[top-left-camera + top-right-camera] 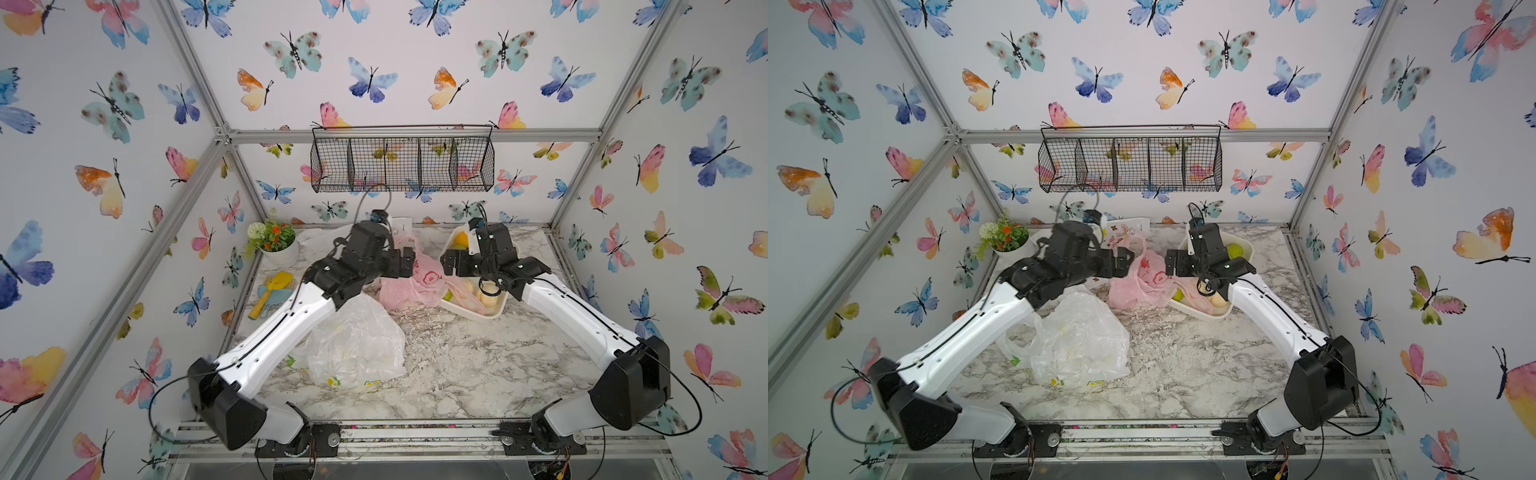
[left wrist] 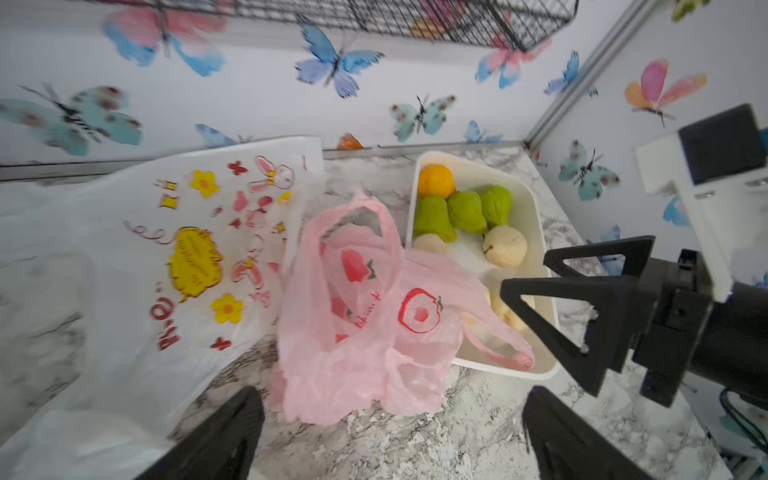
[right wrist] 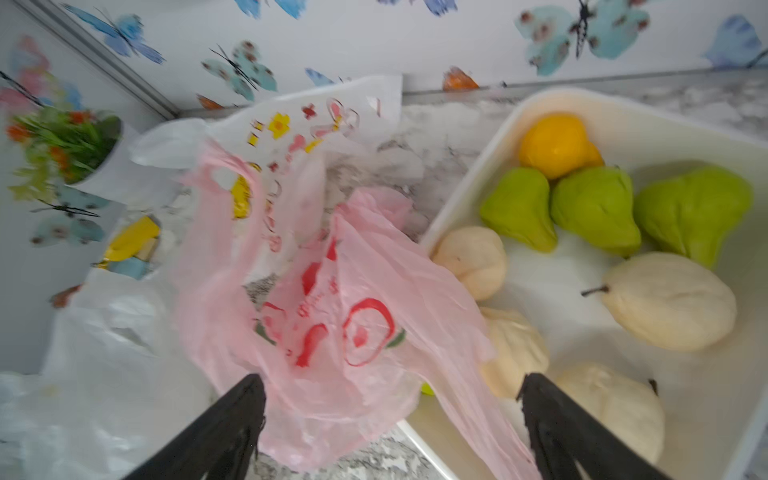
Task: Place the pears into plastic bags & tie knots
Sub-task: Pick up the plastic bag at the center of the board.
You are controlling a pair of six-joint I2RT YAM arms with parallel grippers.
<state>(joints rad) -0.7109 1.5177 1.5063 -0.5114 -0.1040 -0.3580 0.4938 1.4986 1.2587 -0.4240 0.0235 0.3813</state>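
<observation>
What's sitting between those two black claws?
The pink bag, crumpled on the marble table, lies between the left gripper and the right gripper, as both top views show.

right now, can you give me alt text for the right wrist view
A crumpled pink bag with red print sits on the marble table, one handle trailing over the rim of a white tray. The tray holds green pears, cream pears and an orange fruit. Two black fingers stand wide apart in the foreground, holding nothing.
</observation>
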